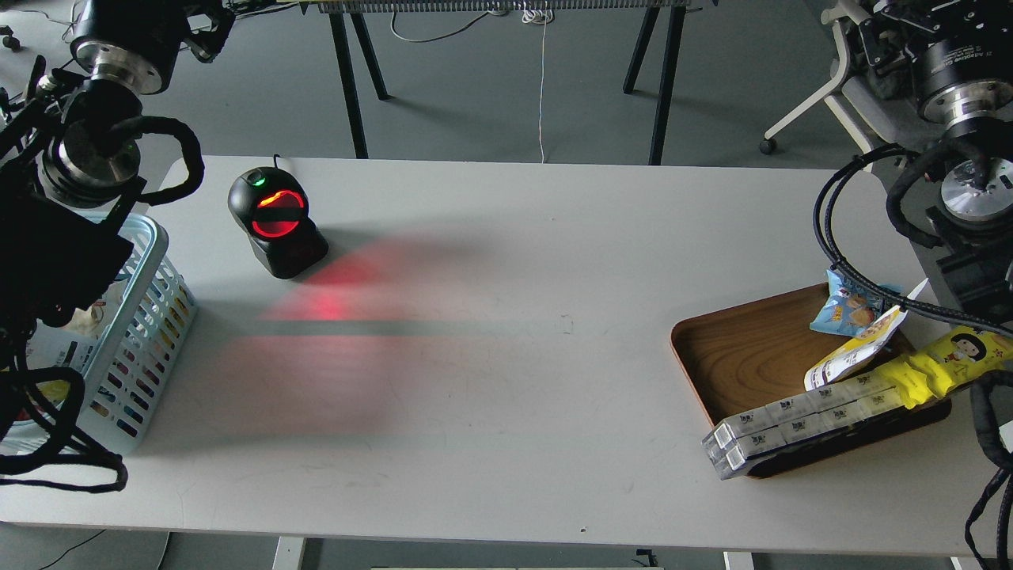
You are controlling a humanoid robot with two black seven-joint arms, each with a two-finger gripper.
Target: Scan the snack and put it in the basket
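Nearest the viewer, the white rectangular table (506, 396) runs across the whole view, its front edge bare. On its right end sits a brown wooden tray (736, 356) with rounded corners, and on the tray leans the small yellow and white stand-up snack pouch (855, 355), tilted, its top pointing up and to the right. Just behind the pouch lies a blue crinkly snack packet (843, 310); a long yellow pack with a cartoon child's face (946, 360) and a row of clear-wrapped white boxes (791, 431) lie across the tray's near edge, just beside the pouch.

The right arm (969, 198) hangs above the tray's far right corner, near the pouch but not touching it; its gripper is dark and cut off by the edge, so I cannot tell how far its fingers are apart.

Well apart, on the left end of the table, stands the light blue slotted plastic basket (150, 324). The left arm (55, 253) hangs over it, hiding much of its inside, and its gripper cannot be made out. To the right of the basket, towards the back, a black barcode scanner (275, 226) glows red onto the tabletop.
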